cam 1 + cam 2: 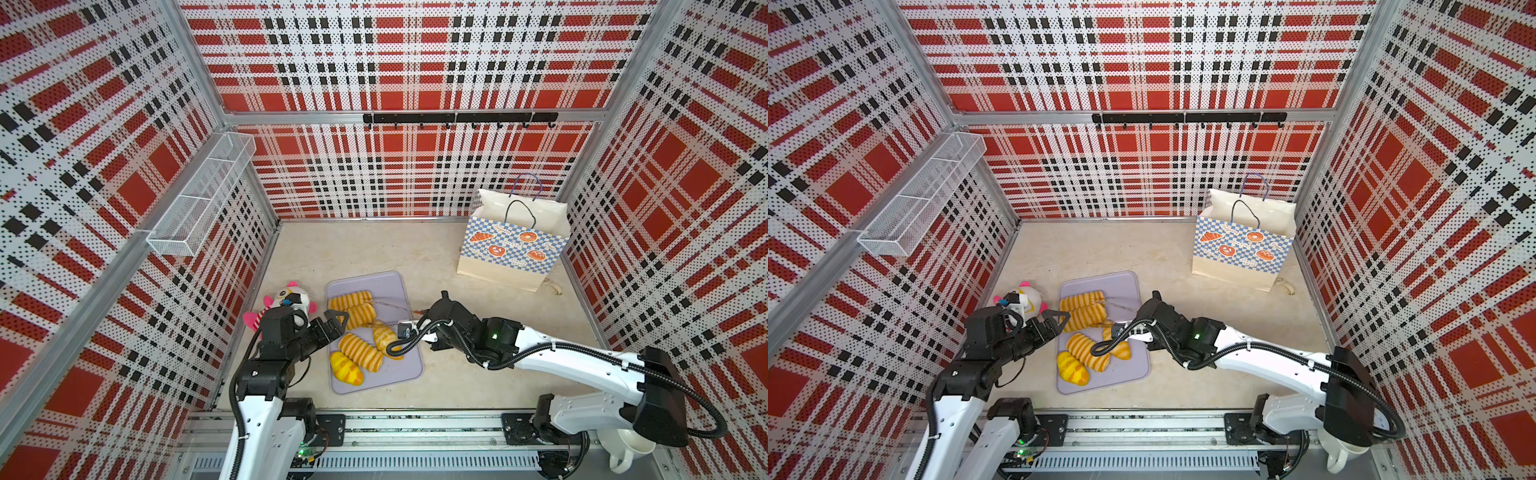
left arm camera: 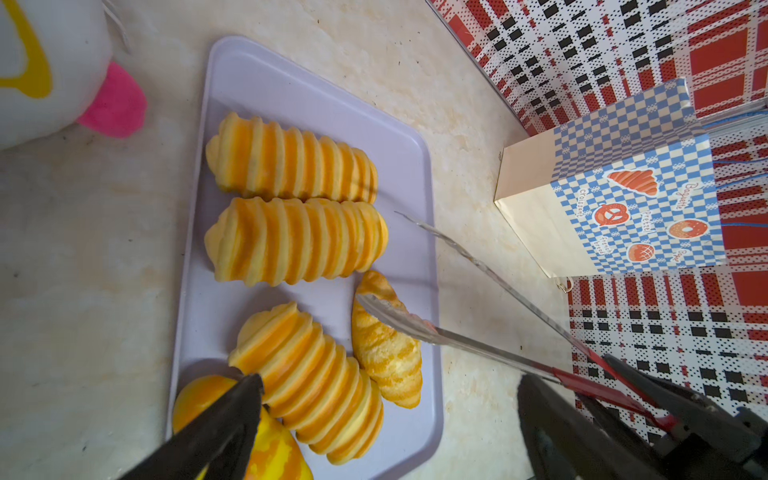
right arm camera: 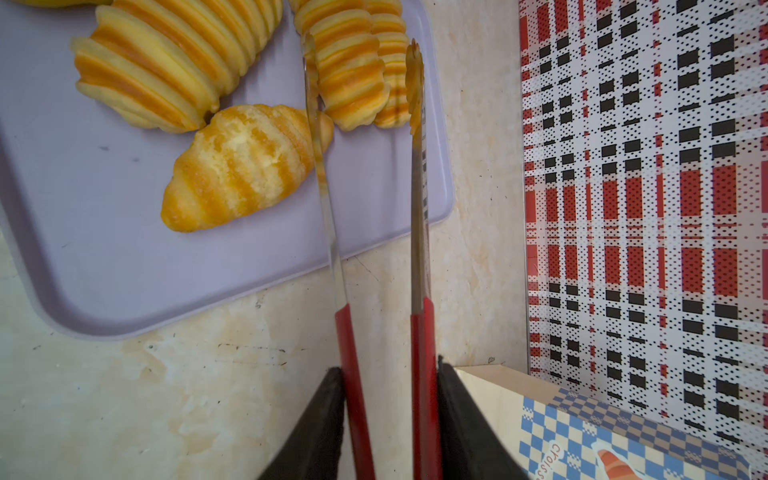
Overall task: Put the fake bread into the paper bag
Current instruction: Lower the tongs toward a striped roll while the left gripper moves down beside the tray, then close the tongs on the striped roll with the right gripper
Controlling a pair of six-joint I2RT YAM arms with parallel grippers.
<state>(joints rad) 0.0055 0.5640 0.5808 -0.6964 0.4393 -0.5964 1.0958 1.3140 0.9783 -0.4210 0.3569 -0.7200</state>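
The place was a robot test cell in a lab, not a lived-in room. Perforated plaid panels (image 1: pixel 399 62) set in an aluminium frame (image 1: pixel 291 118) boxed in a small marble-look tabletop (image 1: pixel 374 249). Two robot arms (image 1: pixel 582 361) stood on a slotted metal rail (image 1: pixel 415 428), and fake bread (image 1: pixel 360 352) lay staged on a tray (image 1: pixel 390 291).

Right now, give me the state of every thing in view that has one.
Paper bag: upright, mouth open.
Breads: five lying on the tray, none lifted.
Tray: lying flat.
Tongs: held, arms apart, nothing lifted.
Right gripper: jaws shut on the tongs' red handles.
Left gripper: jaws wide open, empty.
Doll: lying beside the tray.
Mug: mostly hidden, pose unclear.
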